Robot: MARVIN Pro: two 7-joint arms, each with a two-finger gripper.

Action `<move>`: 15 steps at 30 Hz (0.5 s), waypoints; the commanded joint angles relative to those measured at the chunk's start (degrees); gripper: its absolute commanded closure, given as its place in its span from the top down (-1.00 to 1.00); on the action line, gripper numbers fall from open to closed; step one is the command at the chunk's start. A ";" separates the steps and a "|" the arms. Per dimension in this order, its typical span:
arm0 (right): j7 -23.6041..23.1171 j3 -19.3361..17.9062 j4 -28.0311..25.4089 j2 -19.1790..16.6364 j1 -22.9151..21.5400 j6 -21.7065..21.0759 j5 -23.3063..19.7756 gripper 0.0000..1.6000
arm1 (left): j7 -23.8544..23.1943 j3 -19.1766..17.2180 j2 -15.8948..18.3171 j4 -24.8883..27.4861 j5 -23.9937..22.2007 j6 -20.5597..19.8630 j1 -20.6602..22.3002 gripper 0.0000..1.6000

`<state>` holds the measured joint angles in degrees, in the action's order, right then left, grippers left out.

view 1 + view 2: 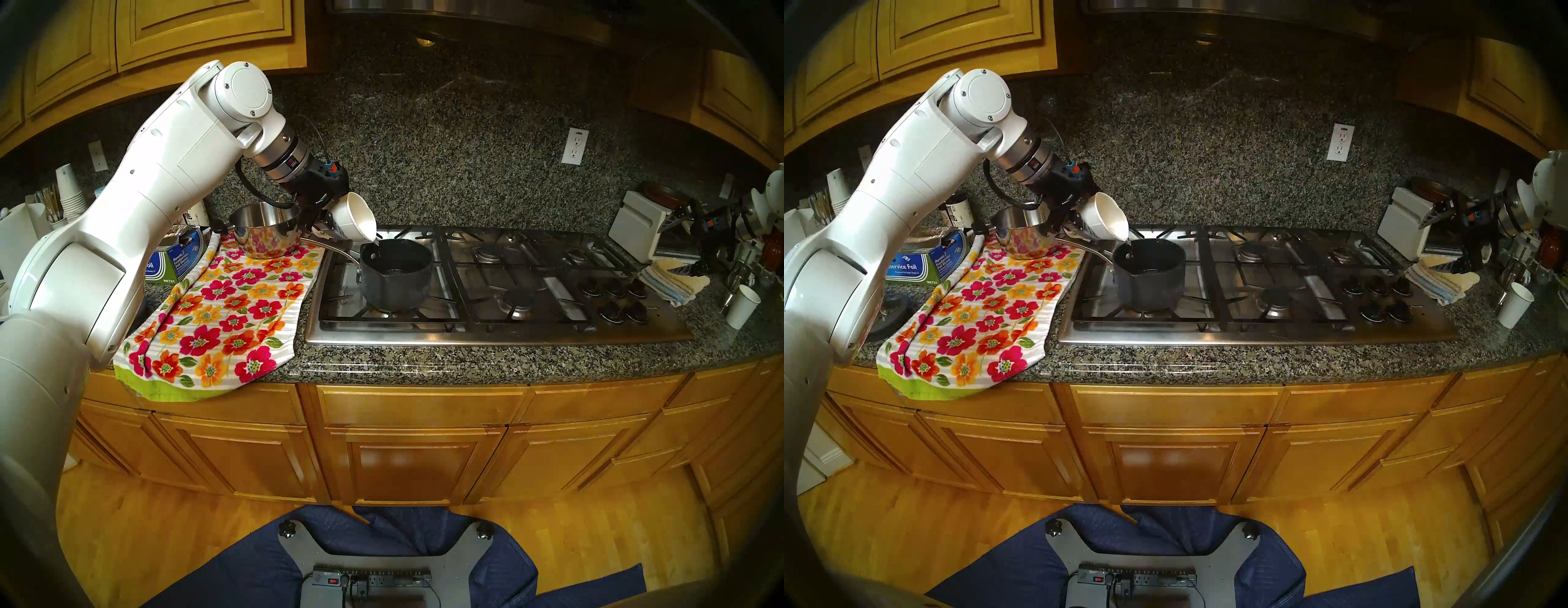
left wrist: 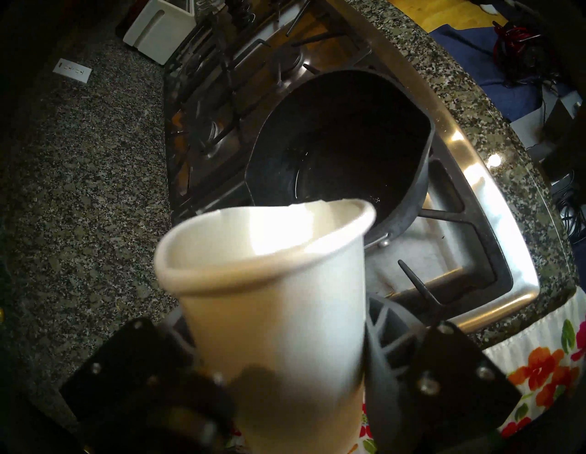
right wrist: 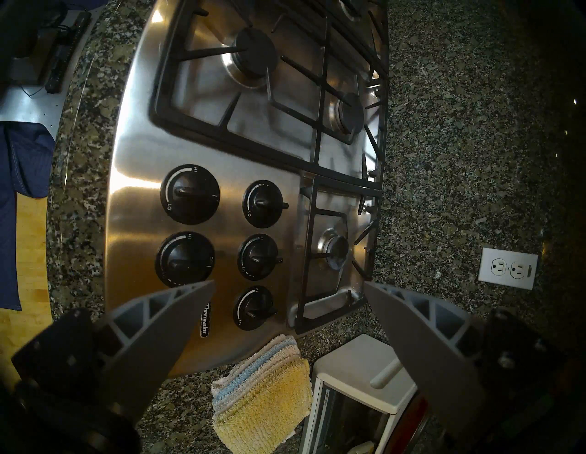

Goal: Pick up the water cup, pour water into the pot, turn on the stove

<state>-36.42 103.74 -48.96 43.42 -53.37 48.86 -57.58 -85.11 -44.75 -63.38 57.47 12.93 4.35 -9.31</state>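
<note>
speckled granite counter [image 1: 466, 361] carries a wide stainless-steel gas stove [image 1: 500, 331] with black grates. a small dark grey saucepan [image 1: 396, 276] sits on its front-left burner. left end effector [image 2: 276, 364], clamped on a tilted white paper water cup [image 1: 354, 216], pours water into the saucepan. right end effector [image 3: 288, 288] hangs spread apart above the black knobs [image 3: 190, 193].

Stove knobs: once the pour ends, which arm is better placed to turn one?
Right. The right gripper hangs open above the knobs, while the left gripper is shut on the water cup tipped over the pot.
</note>
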 commanded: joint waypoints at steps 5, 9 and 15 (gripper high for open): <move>0.47 -0.40 1.17 0.53 -1.52 0.08 -0.20 1.00 | 0.11 1.29 -0.31 0.19 0.30 1.70 4.27 -0.39; 0.46 -0.40 1.17 0.53 -1.52 0.08 -0.20 1.00 | 0.11 1.88 -0.84 -0.29 0.80 2.72 4.80 -0.38; 0.46 -0.40 1.17 0.54 -1.51 0.07 -0.21 1.00 | 0.11 2.34 -1.25 -0.62 1.28 3.83 5.45 -0.38</move>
<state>-36.42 103.74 -48.96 43.42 -53.37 48.86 -57.58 -85.11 -42.14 -64.05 57.08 13.80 7.11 -8.14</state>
